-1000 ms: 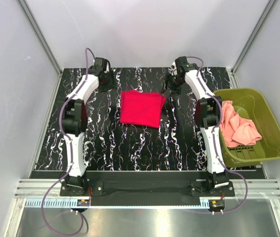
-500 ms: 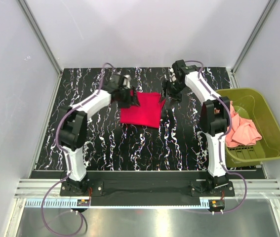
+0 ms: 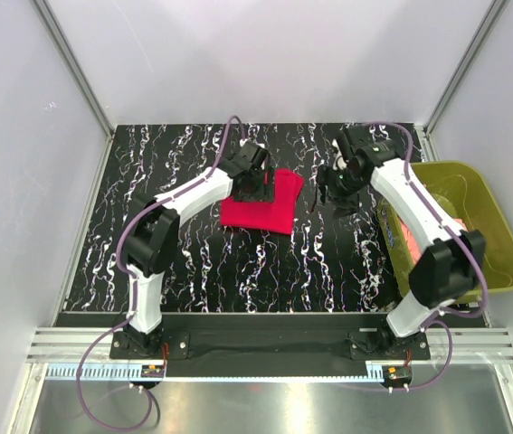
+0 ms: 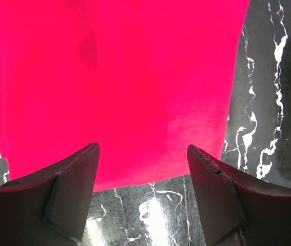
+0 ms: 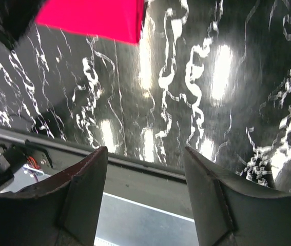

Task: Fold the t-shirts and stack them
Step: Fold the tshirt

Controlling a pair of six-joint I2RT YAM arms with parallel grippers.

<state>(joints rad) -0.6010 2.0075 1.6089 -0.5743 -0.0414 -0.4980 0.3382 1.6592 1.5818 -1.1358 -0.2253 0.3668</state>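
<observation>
Folded crimson t-shirt (image 3: pixel 258 210) lies flat at ctr of marbled table (image 3: pixel 193 262). L gripper (image 4: pixel 142 154) is over its far-left part, jaws spread, nothing pinched. R gripper (image 5: pixel 145 154) is just right of it, fingers apart, over bare table. Pink t-shirt (image 3: pixel 403 237) is in olive basket (image 3: pixel 496 231), mostly hidden by R arm (image 3: pixel 419 212).

Looking down from high behind the near edge, whole marbled table (image 3: pixel 193 262) in frame. From the left wrist, close over the red t-shirt (image 4: pixel 114 77), facing down. From the right wrist, farther off, angled toward the table's near edge; corner of the same shirt shared by all three.
</observation>
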